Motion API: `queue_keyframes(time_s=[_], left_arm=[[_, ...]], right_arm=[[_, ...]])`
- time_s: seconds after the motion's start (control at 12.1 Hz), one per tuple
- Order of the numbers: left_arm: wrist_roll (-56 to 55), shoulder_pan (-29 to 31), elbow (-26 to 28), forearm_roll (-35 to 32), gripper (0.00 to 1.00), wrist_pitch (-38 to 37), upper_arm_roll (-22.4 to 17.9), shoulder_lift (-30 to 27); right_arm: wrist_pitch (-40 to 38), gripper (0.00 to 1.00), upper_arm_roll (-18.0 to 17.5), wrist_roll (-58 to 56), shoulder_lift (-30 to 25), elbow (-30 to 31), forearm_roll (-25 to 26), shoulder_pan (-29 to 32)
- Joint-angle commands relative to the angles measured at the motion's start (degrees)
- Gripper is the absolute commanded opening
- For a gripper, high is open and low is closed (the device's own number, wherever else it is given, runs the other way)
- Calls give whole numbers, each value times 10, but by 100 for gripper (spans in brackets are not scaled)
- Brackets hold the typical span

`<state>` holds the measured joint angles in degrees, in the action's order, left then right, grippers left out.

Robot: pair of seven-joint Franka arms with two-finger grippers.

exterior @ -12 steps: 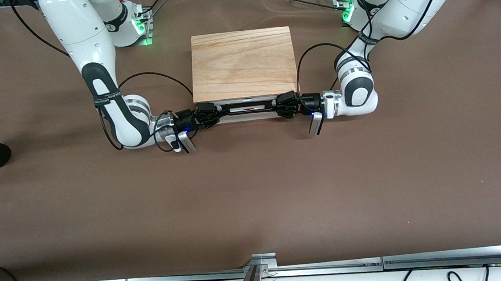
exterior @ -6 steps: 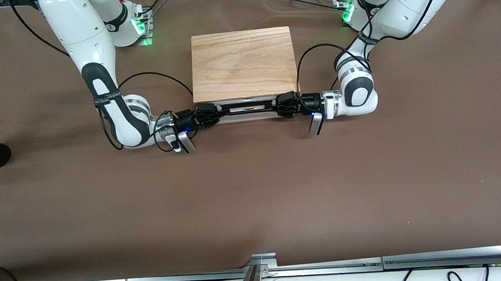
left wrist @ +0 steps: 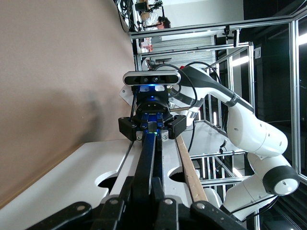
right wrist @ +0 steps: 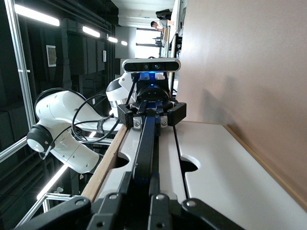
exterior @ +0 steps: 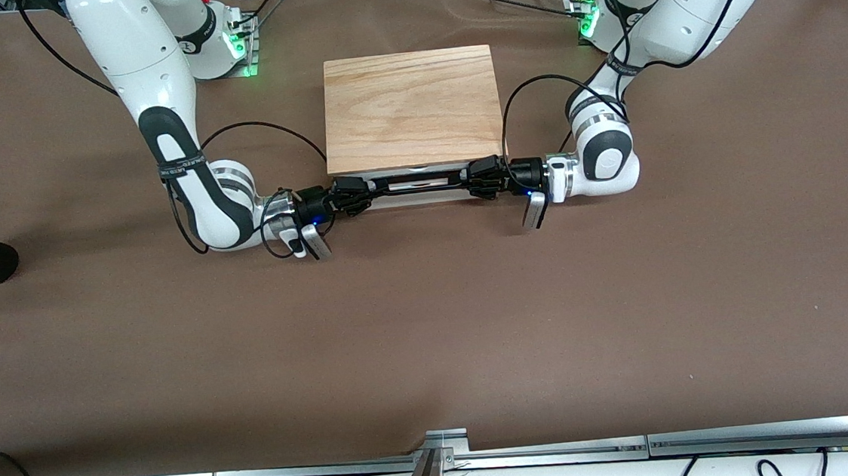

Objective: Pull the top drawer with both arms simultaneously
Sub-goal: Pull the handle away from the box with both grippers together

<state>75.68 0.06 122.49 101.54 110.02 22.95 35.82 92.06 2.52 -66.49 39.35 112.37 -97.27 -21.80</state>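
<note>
We see the top drawer of a low box at the middle of the brown counter, its white front turned toward the front camera and showing only as a thin strip below the light oak box top. The front is white and flat, with a small notch in its top edge, and a black wire bar handle runs along it. The drawer's long axis, like the bar's, lies from the right arm's end of the counter to the left arm's end.

Both arms reach down from their bases and bend inward, forearms low over the counter, wrists level and aimed at each other along the bar. The right hand is closed around the bar at the right arm's end of the drawer; the left hand is closed around it at the left arm's end.

In the left wrist view the bar runs straight from the left hand to the right hand, beside the white drawer front. The right wrist view mirrors it: the bar leads to the left hand.
</note>
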Motion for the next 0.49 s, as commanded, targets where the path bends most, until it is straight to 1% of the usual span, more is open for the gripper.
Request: queue_keyframes(time_s=[0.0, 0.25, 0.41], left_arm=[[-17, 6, -8, -6, 0, 12, -11, 14], [-51, 6, -29, -46, 0, 19, -21, 22], [-59, 6, -37, -50, 0, 19, -24, 22]], right_arm=[[21, 9, 0, -27, -2, 8, 5, 1], [24, 9, 0, -16, 3, -13, 4, 4], [24, 9, 0, -1, 12, -36, 5, 14]])
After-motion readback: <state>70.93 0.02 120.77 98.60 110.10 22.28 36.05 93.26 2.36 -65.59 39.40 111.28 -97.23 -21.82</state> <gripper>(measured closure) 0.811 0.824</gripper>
